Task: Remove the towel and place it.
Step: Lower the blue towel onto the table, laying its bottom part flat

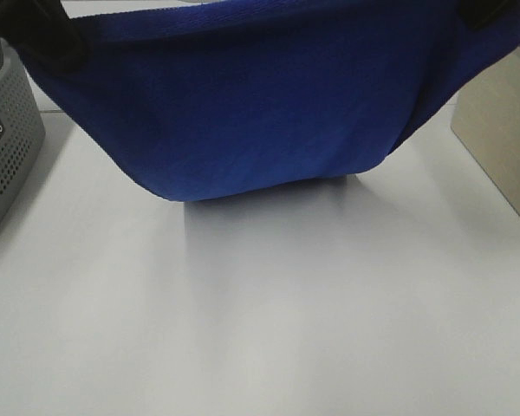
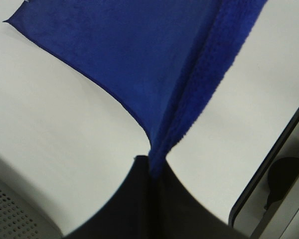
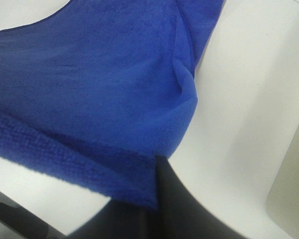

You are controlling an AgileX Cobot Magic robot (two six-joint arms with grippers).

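Between left end effector [image 2: 150, 167] and right end effector [image 3: 158, 167], towel [image 1: 269, 104] sagging, pinched by both

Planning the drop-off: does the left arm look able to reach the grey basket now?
Likely yes: the basket sits close to the left gripper, nothing between; but it and the right gripper are both shut on the towel.

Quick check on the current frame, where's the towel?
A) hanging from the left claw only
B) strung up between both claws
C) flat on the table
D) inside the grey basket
B: the towel hangs in a sagging sling, with the left claw and the right claw each pinched shut on one of its upper ends.
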